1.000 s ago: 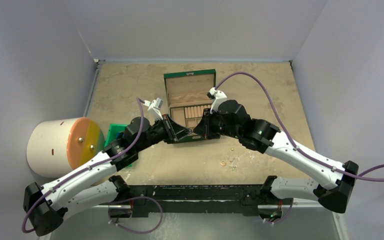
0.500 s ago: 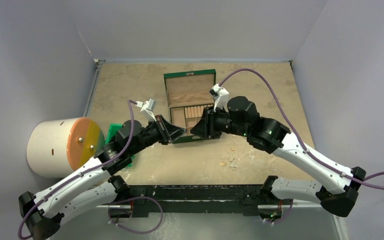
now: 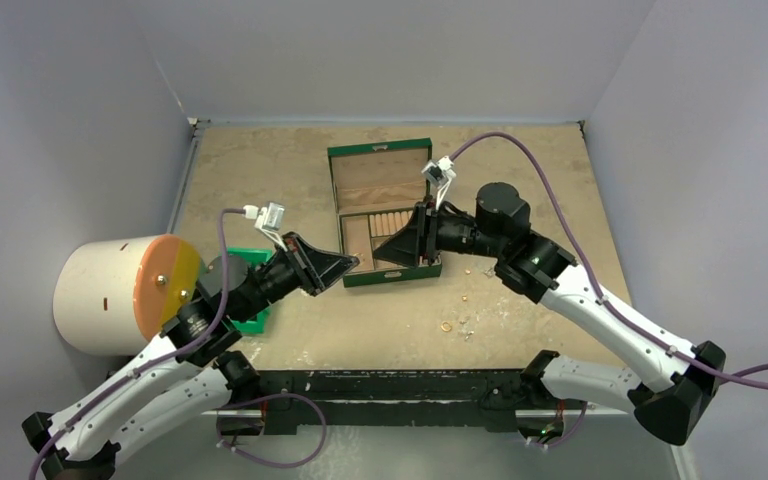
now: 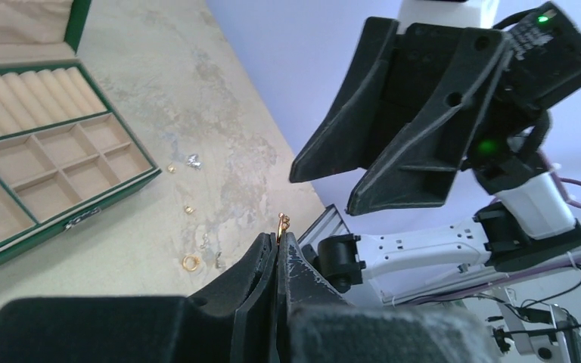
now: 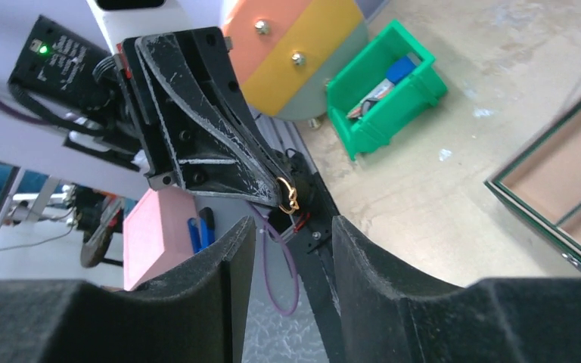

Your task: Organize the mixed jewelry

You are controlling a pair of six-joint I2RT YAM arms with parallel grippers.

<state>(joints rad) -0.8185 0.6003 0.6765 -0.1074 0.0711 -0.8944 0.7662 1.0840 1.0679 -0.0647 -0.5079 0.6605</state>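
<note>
My left gripper (image 3: 353, 263) is shut on a small gold ring (image 4: 281, 220), which pokes out of its tips, held in the air in front of the open green box (image 3: 380, 149). My right gripper (image 3: 392, 247) is open and empty, facing the left gripper a short way off. The right wrist view shows the ring (image 5: 290, 193) at the left fingertips (image 5: 268, 178), beyond my open right gripper (image 5: 293, 227). More jewelry lies loose on the table right of the box: a gold ring (image 3: 447, 326), tiny gold pieces (image 4: 188, 209) and silver bits (image 4: 193, 160).
The box (image 4: 76, 218) has tan cushion rolls and small square compartments. A small green bin (image 5: 382, 94) with dark items stands to the left, next to a white cylinder with an orange and yellow face (image 3: 120, 290). Grey walls close in three sides.
Both arms have lifted. The left gripper has moved left with the ring; the right gripper has turned to face it.
</note>
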